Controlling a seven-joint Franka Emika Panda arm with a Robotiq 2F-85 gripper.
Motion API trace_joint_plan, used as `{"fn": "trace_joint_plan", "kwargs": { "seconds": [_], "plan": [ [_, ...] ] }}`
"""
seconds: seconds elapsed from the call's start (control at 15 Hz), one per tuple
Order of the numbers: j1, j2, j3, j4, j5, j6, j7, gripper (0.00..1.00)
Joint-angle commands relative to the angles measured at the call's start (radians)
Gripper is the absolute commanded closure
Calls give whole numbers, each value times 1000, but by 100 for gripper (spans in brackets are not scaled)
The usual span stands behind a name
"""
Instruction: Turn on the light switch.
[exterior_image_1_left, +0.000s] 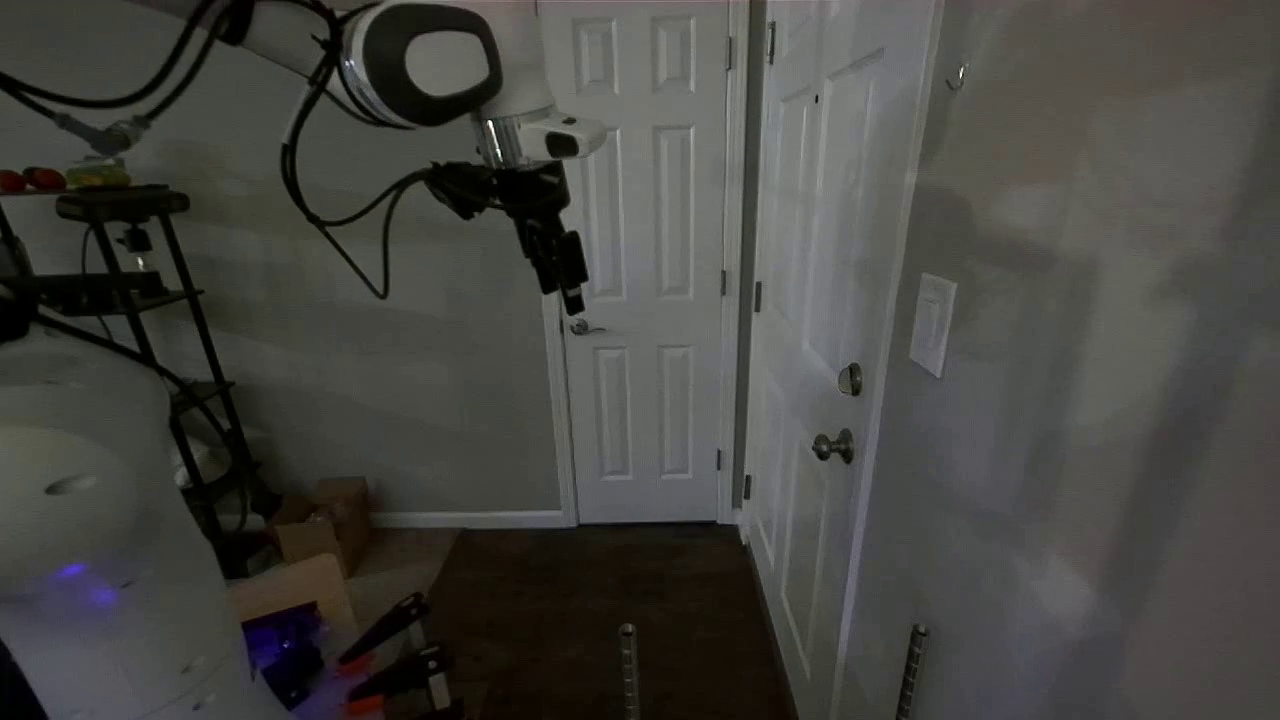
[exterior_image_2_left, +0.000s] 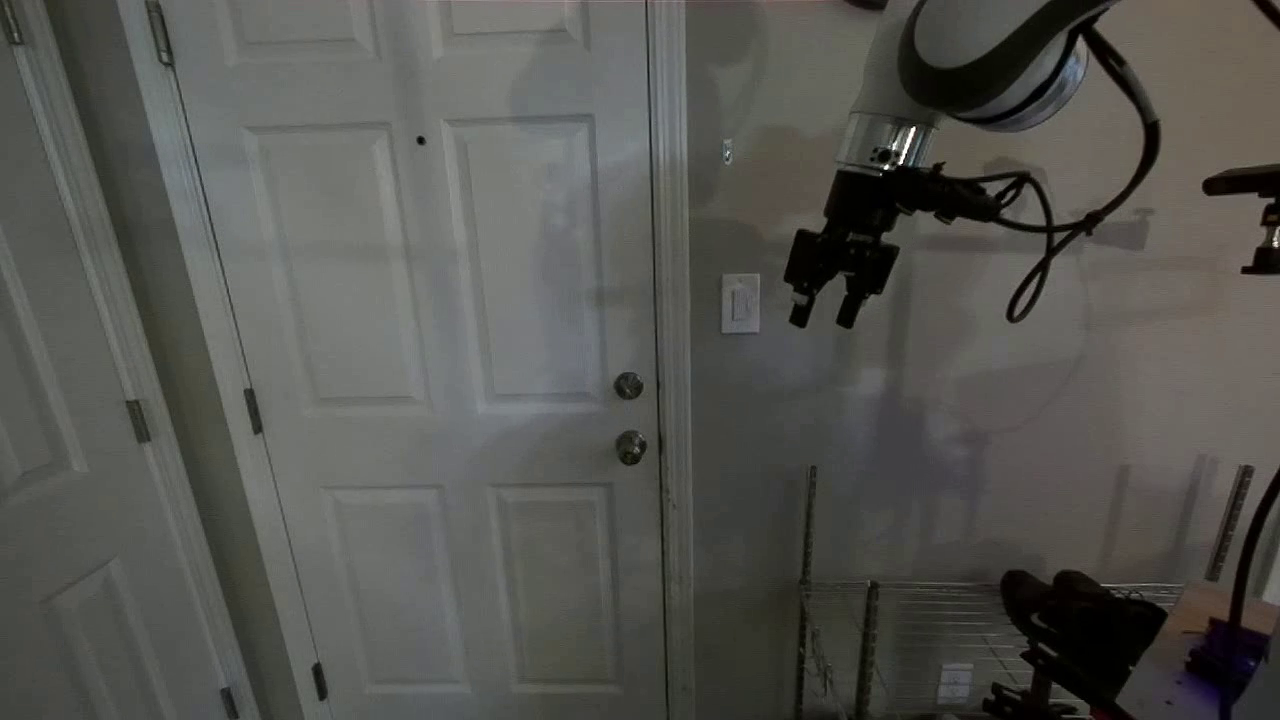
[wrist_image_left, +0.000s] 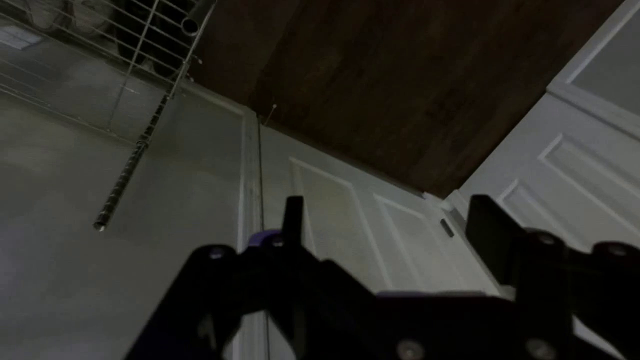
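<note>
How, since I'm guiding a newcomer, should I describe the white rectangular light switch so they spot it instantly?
Find the white panelled door with a round metal knob and a round metal deadbolt above it. Past the white frame beside them, on the grey wall, is the upright white rectangular light switch, higher than the deadbolt. Unlike the round knob and deadbolt, it is flat and square-cornered.

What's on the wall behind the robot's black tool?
In an exterior view, the grey wall around the tool shows the light switch, uncovered, and a small hook higher up. The patch directly behind the tool is covered, so I can't tell what's there.
</note>
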Motion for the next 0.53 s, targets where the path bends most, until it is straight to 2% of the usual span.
{"fn": "trace_joint_plan", "kwargs": {
  "seconds": [0.0, 0.27, 0.47],
  "plan": [
    [-50, 137, 39, 65, -74, 110, 120, 47],
    [-92, 266, 70, 147, -175, 178, 275, 74],
    [-105, 334, 74, 214, -258, 167, 381, 93]
  ]
}}
